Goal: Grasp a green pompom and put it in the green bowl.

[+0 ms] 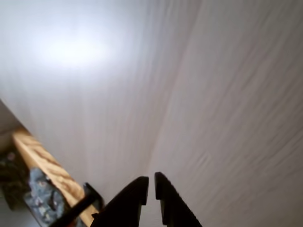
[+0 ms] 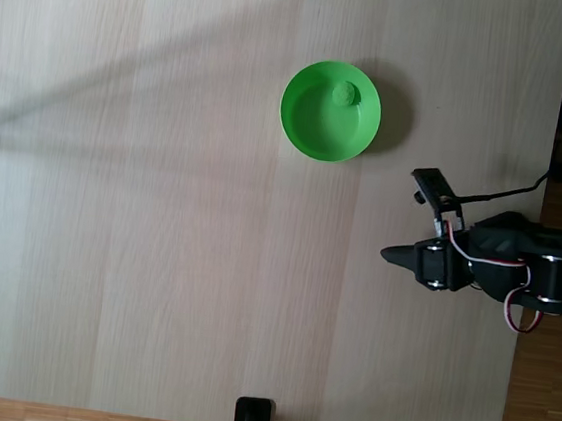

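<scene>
A pale wood-grain table (image 2: 161,208) spreads across the fixed view from above, edged at the right and bottom by a darker wooden floor (image 2: 541,419). No brand, label or writing can be read on any surface in either view.

At the table's right edge the black robot arm (image 2: 516,273) lies folded, red and white wires looped over its body, a small black camera (image 2: 436,187) jutting from its upper side. Its gripper (image 2: 389,253) points left across the table, narrowing to a single dark tip; in the wrist view the two black fingers (image 1: 137,198) stand nearly together, a thin slit between them and nothing held (image 1: 151,187). That view is blurred, showing streaked white table (image 1: 189,94) ahead and a strip of wooden floor (image 1: 42,165) at lower left.

The green bowl (image 2: 314,139) sits upright on the table, up and to the left of the gripper in the fixed view and well apart from it. The green pompom (image 2: 346,93) rests inside the bowl, near its upper rim, clear of the fingers.

A small black clamp (image 2: 253,416) with orange tips sits at the table's bottom edge.
</scene>
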You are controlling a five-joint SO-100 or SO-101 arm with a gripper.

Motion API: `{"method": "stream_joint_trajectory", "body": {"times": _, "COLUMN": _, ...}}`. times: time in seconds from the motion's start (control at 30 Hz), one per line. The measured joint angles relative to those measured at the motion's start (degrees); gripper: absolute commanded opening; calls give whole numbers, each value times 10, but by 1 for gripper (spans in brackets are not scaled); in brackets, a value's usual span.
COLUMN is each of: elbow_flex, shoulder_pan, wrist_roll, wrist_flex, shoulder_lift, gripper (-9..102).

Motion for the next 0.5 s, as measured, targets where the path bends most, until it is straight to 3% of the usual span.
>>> {"method": "stream_joint_trajectory", "body": {"times": 0.5, "elbow_flex": 62, "shoulder_pan": 13, "wrist_roll": 3, "wrist_flex": 0, "shoulder_lift": 66, "gripper": 0}}
